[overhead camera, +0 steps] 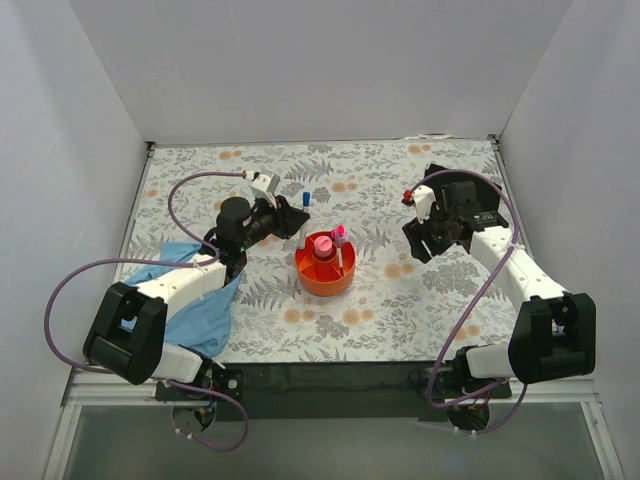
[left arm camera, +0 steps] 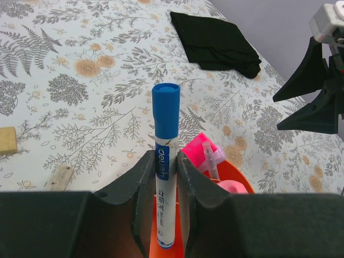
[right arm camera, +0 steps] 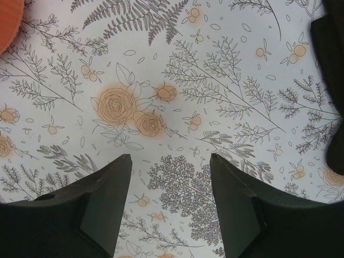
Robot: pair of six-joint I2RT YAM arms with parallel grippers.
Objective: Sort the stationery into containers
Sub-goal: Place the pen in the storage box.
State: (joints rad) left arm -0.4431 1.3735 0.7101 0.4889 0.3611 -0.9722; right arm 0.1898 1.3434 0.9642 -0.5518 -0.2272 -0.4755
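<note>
My left gripper [overhead camera: 298,220] is shut on a thin white pen with a blue cap [overhead camera: 305,200], held upright just left of the round orange organizer [overhead camera: 325,268]. In the left wrist view the pen [left arm camera: 165,102] stands between my fingers [left arm camera: 141,177], its lower end over the organizer's rim [left arm camera: 240,173]. A pink highlighter [left arm camera: 201,151] and a pink piece [left arm camera: 235,187] sit inside the organizer. Two tan blocks [left arm camera: 6,141] [left arm camera: 60,176] lie on the table to the left. My right gripper [overhead camera: 422,240] is open and empty above bare tablecloth [right arm camera: 170,158].
A blue cloth [overhead camera: 200,300] lies under the left arm at the table's left edge. A black cloth [left arm camera: 215,37] lies on the table beyond the organizer. The right arm [left arm camera: 317,91] shows at the right. The organizer's edge shows at the right wrist view's top left [right arm camera: 6,21].
</note>
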